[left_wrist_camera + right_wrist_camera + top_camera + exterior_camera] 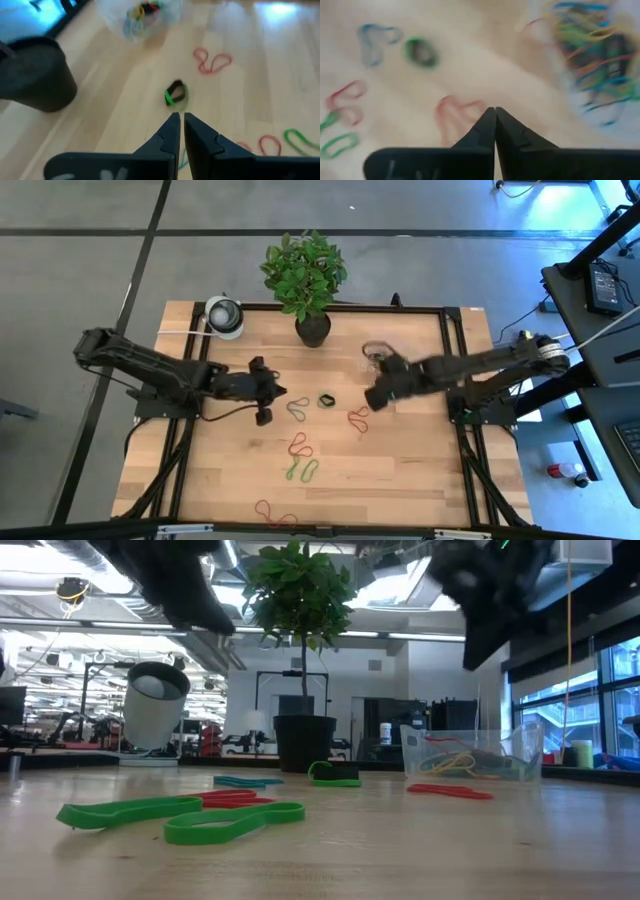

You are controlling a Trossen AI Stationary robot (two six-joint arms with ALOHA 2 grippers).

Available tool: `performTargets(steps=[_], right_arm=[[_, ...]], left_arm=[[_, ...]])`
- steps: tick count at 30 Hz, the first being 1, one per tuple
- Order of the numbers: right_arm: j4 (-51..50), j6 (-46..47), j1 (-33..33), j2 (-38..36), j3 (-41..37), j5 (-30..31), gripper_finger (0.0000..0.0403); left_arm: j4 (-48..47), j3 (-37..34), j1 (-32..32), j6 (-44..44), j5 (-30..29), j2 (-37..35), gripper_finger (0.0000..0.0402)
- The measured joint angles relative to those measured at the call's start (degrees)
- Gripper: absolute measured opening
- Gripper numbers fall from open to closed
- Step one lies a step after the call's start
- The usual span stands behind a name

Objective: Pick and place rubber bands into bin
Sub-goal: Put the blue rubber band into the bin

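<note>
At centre left of the high view, the left gripper (268, 404) hovers over the counter (400, 470), jaws closed and empty. Loose rubber bands (302, 458) lie across the centre. At centre right, the right gripper (372, 399) has its jaws closed and empty, just below the bin (378, 351), which holds more bands.

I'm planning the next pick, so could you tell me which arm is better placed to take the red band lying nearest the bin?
Probably the right. The right gripper hangs between the bin and that red band; the left gripper sits farther off, beyond the green-and-black band.
</note>
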Motion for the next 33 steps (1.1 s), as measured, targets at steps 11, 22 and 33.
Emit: performTargets(steps=[11, 22, 33], right_arm=[[0.3, 19.0, 21.1, 1.5, 0.0, 7.3, 0.0006], [-3.1, 16.2, 24.9, 2.2, -3.0, 5.9, 0.0003], [15.0, 3.1, 24.0, -5.7, -17.1, 3.9, 0.0003]], left_arm=[[-8.9, 7.0, 8.0, 1.6, 13.4, 17.7, 0.007], [-8.5, 9.6, 12.3, 0.9, 18.7, 32.8, 0.0115], [-12.1, 15.3, 12.5, -0.6, 18.3, 38.2, 0.0039]])
